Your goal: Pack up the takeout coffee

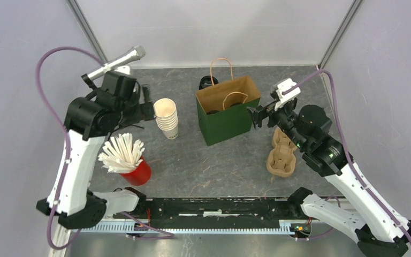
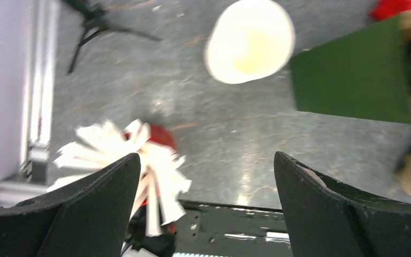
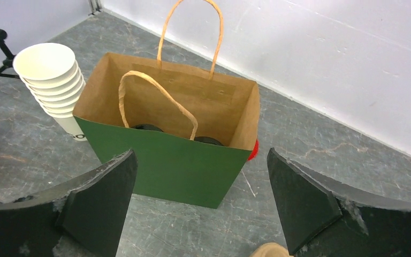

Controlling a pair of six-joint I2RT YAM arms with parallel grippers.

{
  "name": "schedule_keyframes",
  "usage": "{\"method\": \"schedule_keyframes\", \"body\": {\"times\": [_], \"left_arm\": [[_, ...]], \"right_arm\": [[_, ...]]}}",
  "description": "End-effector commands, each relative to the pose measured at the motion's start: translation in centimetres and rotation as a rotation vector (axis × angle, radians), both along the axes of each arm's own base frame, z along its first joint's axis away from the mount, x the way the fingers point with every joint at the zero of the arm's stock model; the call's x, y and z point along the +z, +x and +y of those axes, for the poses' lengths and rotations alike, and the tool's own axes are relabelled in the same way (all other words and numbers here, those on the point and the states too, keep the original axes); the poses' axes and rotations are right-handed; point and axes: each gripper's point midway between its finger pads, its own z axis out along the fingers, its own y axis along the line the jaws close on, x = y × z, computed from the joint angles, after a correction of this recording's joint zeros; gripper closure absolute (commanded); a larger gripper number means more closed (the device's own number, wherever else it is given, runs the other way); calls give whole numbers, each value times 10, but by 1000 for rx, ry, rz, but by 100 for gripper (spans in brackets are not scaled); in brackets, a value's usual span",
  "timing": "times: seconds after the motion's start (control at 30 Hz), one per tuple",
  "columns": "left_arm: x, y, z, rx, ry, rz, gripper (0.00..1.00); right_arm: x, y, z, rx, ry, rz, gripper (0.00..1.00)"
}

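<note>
Top view: a green bag (image 1: 225, 120) stands open mid-counter (image 1: 214, 166), with a stack of lidless cups (image 1: 167, 118) just to its left, a red cup of sticks (image 1: 136, 172) nearer the arms, and a cardboard carrier (image 1: 282, 155) to its right under the right arm. The left hand (image 1: 147, 103) sits beside the stack and the right hand (image 1: 253, 118) beside the bag's right wall; neither touches anything. Left wrist view: the left hand's fingers are spread wide with nothing between them, above the counter and the red cup of sticks, with the stack ahead and the bag's corner to one side. Right wrist view: the right hand is likewise spread and empty, looking down into the bag. Two black lids show at the bottom, so both coffees (image 3: 147, 127) are inside. The packing isn't done, with the sticks next for the left hand. The near handle droops across the bag's mouth and the far one stands up, so the opening is partly barred. Open counter lies in front of the bag; the walls close in behind and at the sides.
</note>
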Motion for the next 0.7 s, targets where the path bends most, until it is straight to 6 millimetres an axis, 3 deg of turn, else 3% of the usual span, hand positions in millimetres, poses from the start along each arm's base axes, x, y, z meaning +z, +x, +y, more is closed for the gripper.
{"method": "schedule_keyframes", "body": {"times": [0.0,0.1,0.17,0.27,0.37,0.53,0.67], "left_arm": [[-25,-23,63,198,156,86,1],[-49,-20,92,337,139,202,5],[-53,-13,101,415,88,219,11],[-55,-4,99,440,40,198,18],[-69,-5,96,440,25,219,27],[-93,-12,85,448,-46,237,54],[-106,-25,90,505,-44,242,56]], "right_arm": [[4,-7,3,33,39,-17,2],[-3,-5,2,21,39,-11,2],[-4,-4,0,13,25,-15,2],[-4,-3,-4,4,-12,-31,2],[-6,-1,-9,-18,-43,-34,2],[-14,-1,-10,-29,-46,-20,2],[-18,0,-9,-25,-51,-7,2]]}}
